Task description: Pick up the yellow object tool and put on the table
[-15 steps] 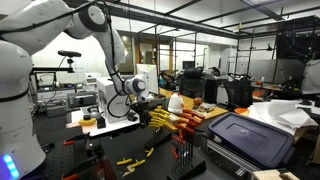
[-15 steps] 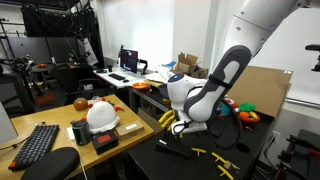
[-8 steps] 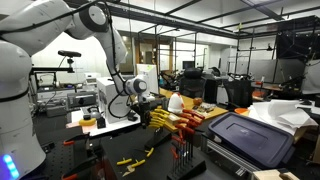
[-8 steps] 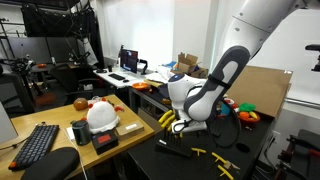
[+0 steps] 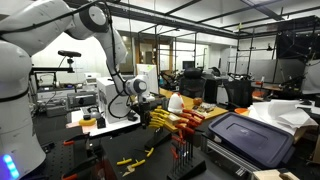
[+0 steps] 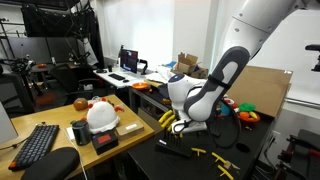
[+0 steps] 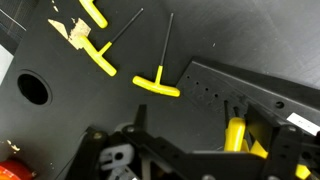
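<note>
Jaws spread wide, with nothing gripped that I can make out. My gripper (image 6: 178,127) hangs low over the black table (image 7: 220,35). In the wrist view my own dark body fills the bottom edge and my fingertips blur into it. The yellow-handled tool (image 7: 235,133) stands upright in the perforated rack (image 7: 215,85), just ahead of me, its lower end hidden. I cannot tell whether I touch it. Yellow T-handle keys (image 7: 157,86) lie flat on the table beyond, one cut off by the top edge.
</note>
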